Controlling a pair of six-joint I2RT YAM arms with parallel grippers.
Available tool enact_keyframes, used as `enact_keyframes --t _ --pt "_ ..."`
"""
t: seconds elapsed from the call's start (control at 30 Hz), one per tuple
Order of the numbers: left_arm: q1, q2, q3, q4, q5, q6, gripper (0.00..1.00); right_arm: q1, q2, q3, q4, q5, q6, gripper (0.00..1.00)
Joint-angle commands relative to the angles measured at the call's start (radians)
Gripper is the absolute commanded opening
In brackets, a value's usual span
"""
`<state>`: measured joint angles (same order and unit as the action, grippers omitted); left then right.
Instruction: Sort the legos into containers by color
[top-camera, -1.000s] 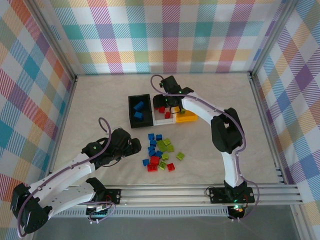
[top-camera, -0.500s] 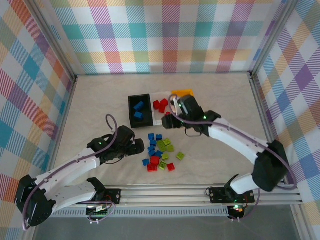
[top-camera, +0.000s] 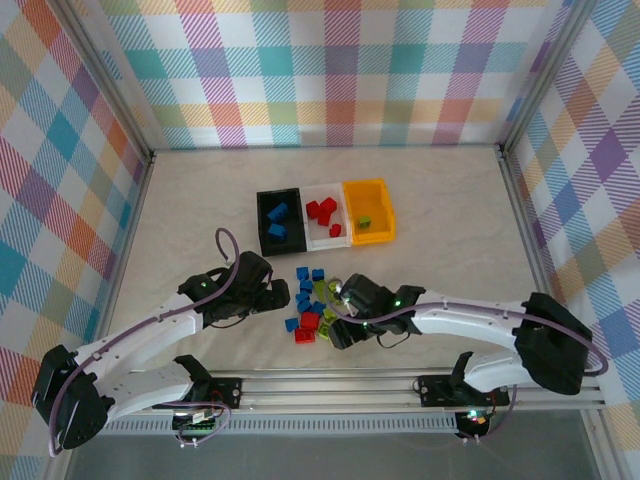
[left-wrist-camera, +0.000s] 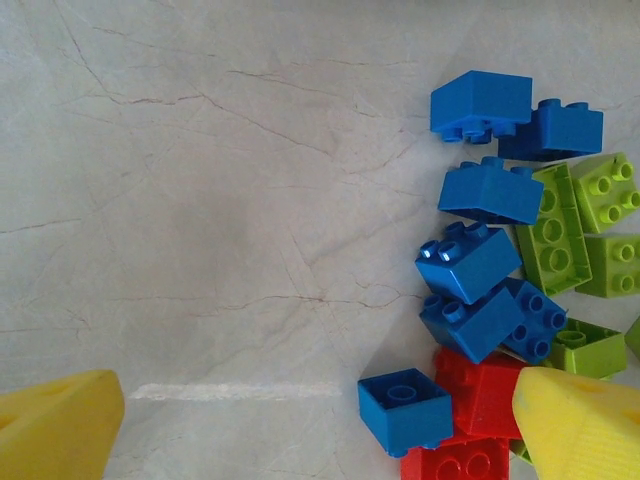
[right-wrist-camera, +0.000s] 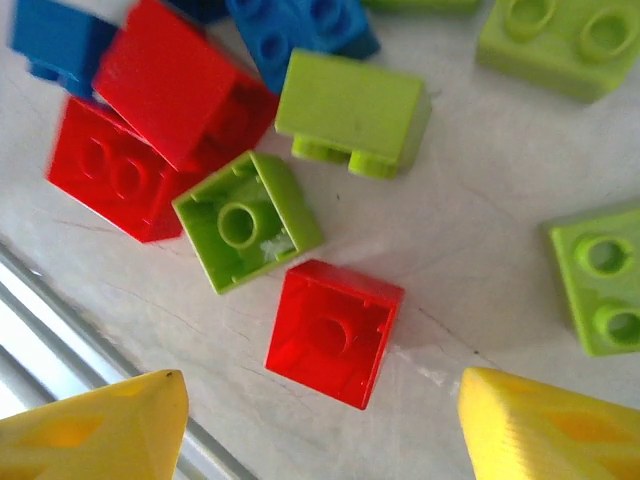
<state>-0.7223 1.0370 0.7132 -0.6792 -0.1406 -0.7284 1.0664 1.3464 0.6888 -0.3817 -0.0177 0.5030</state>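
Overhead, black bin (top-camera: 261, 222), white bin (top-camera: 322, 240) and orange-yellow bin (top-camera: 386, 212) stand side by side, long axes pointing away from the arms. Loose legos (top-camera: 316, 300) lie nearer the bases, between left gripper (top-camera: 283, 296) and right gripper (top-camera: 335, 330), both with jaws spread and empty. At the right wrist, a red brick (right-wrist-camera: 333, 333) lies hollow side up between the fingers (right-wrist-camera: 100, 430), untouched.

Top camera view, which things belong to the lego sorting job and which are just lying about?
Part of the job: loose legos; black bin holding blue bricks; white bin holding red bricks; orange-yellow bin holding a green brick.
Not part of it: plaid walls; metal rail along the near edge.
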Motion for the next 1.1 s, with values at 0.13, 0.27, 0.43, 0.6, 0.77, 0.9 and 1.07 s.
enact_keyframes --t 0.13,0.27,0.43,0.6,0.77,0.9,1.07 --pt "0.002 -0.017 0.015 -0.032 -0.022 0.001 1.0 0.081 0.122 0.046 0.041 0.127 0.032 0.72" --pt "0.003 -0.025 0.011 -0.04 -0.029 0.002 1.0 0.111 0.195 0.088 0.014 0.187 0.032 0.7" --pt "0.004 -0.032 0.007 -0.039 -0.029 0.002 1.0 0.119 0.226 0.106 -0.018 0.24 0.046 0.62" --pt "0.005 -0.023 0.004 -0.027 -0.02 0.003 1.0 0.12 0.215 0.106 0.004 0.254 0.037 0.5" --pt "0.005 -0.012 0.007 -0.022 -0.014 0.004 1.0 0.119 0.181 0.1 0.023 0.268 0.032 0.41" --pt "0.005 -0.015 0.006 -0.026 -0.014 0.006 1.0 0.106 0.129 0.084 0.017 0.274 0.038 0.37" --pt "0.006 -0.022 0.007 -0.029 -0.013 0.006 1.0 0.053 0.023 0.086 -0.004 0.261 0.008 0.36"
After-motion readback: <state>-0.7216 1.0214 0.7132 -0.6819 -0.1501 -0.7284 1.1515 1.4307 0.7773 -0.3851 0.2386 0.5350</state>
